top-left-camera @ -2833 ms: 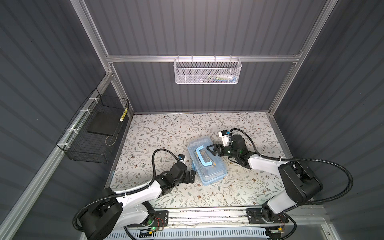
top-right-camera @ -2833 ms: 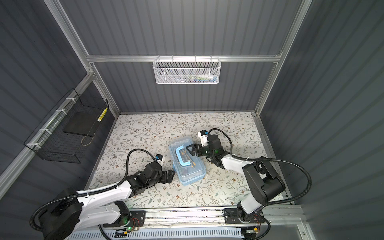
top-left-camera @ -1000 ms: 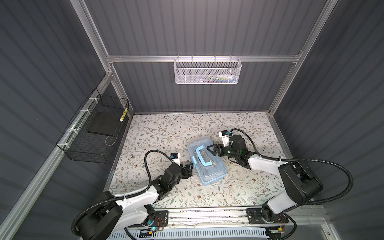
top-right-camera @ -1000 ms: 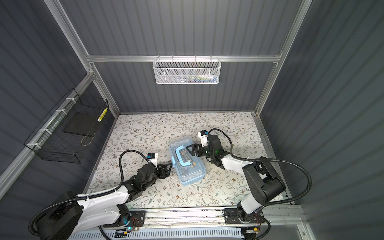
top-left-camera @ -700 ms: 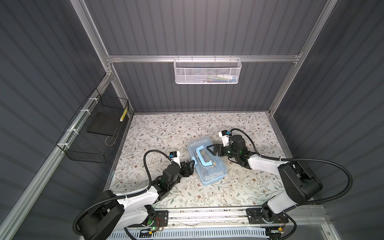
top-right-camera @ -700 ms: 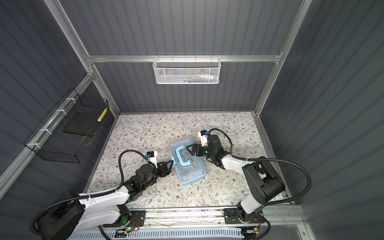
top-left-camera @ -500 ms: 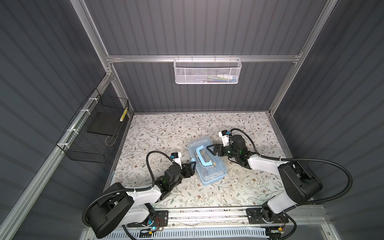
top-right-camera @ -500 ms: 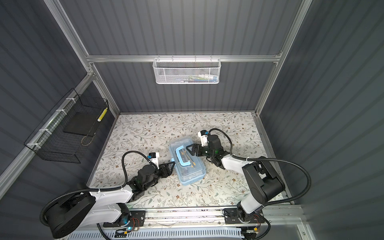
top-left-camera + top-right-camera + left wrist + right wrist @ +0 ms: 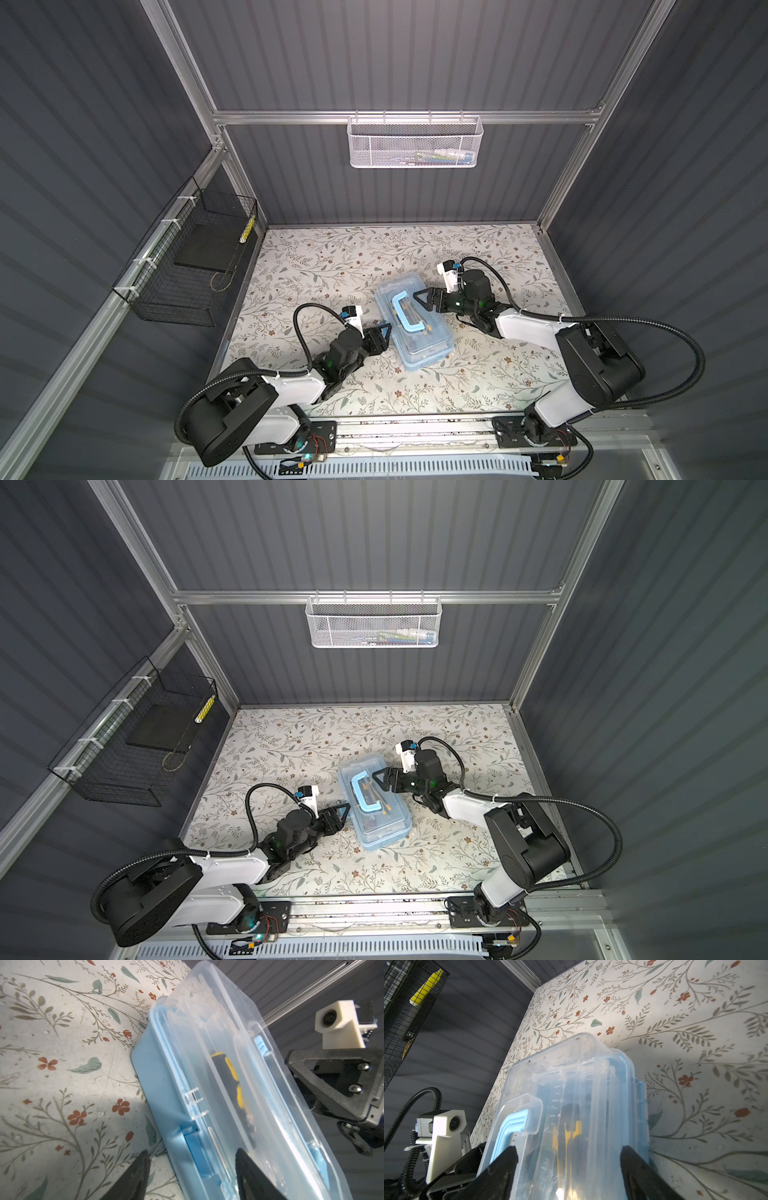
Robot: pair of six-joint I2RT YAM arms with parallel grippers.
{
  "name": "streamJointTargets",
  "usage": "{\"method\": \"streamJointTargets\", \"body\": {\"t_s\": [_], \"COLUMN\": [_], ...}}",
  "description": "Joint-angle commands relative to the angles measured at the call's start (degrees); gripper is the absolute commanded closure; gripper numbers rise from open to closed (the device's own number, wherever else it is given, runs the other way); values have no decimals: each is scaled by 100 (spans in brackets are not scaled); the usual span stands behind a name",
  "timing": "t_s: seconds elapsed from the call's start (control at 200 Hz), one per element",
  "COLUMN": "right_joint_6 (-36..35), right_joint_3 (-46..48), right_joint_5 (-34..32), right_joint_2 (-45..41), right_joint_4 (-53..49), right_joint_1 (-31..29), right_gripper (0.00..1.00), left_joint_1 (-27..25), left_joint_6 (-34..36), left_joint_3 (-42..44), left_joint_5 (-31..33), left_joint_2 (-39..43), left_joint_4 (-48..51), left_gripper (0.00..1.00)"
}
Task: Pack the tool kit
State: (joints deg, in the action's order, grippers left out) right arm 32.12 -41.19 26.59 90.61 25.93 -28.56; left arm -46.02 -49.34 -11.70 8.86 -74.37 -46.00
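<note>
Toolbox-style tool kit (image 9: 413, 322) (lid shut) lies mid-surface (image 9: 332, 266): left end effector (image 9: 380, 334) gapes at its 9 o'clock latch, right end effector (image 9: 428, 301) spread astride its 2 o'clock edge.

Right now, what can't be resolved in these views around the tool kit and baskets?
- Left end effector: left wrist view's edge crops its fingers; contact with the tool kit latch unclear.
- Right end effector: fingers straddle the kit's end, pads cropped in the right wrist view; grip unclear.
- Tools inside the kit: blurred by the clear lid; only yellow-black handles show.
- White mesh basket contents: too small, screened by mesh in both top views.
</note>
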Motion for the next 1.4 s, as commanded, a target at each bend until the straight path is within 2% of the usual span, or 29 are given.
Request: {"method": "streamJointTargets", "body": {"t_s": [0.0,0.155,0.245,0.295,0.465,0.561,0.641,0.721,0.896,1.121,1.396], "right_joint_6": [103,128,129,128,110,136,146,124,119,95,106], "right_joint_3": [234,229,229,225,245,244,224,196,172,173,241], "right_joint_5": [206,218,223,224,206,232,250,259,259,220,201], "right_joint_2": [203,244,246,239,227,255,271,273,291,225,228], "right_joint_4": [-800,-757,-748,-756,-766,-730,-712,-738,-756,-833,-785], "right_joint_1": [-106,-109,-118,-112,-107,-112,-108,-112,-118,-115,-110], "right_gripper": [20,20,20,20,20,20,20,20,20,20,20], "left_joint_1": [8,11,8,14,49,115,137,151,165,164,168], "left_joint_6": [23,39,30,30,296,375,331,170,205,393,604], "left_joint_3": [-55,-122,-122,-122,-324,-332,-253,-92,-94,-346,-635], "left_joint_5": [-146,-234,-203,-139,489,714,781,772,582,54,-225], "left_joint_2": [358,693,849,977,2069,2578,2872,3030,2512,1274,1180], "left_joint_4": [156,496,758,1016,2672,3255,3626,3709,3486,2431,2323], "left_gripper": [35,47,49,49,36,36,47,63,100,100,100]}}
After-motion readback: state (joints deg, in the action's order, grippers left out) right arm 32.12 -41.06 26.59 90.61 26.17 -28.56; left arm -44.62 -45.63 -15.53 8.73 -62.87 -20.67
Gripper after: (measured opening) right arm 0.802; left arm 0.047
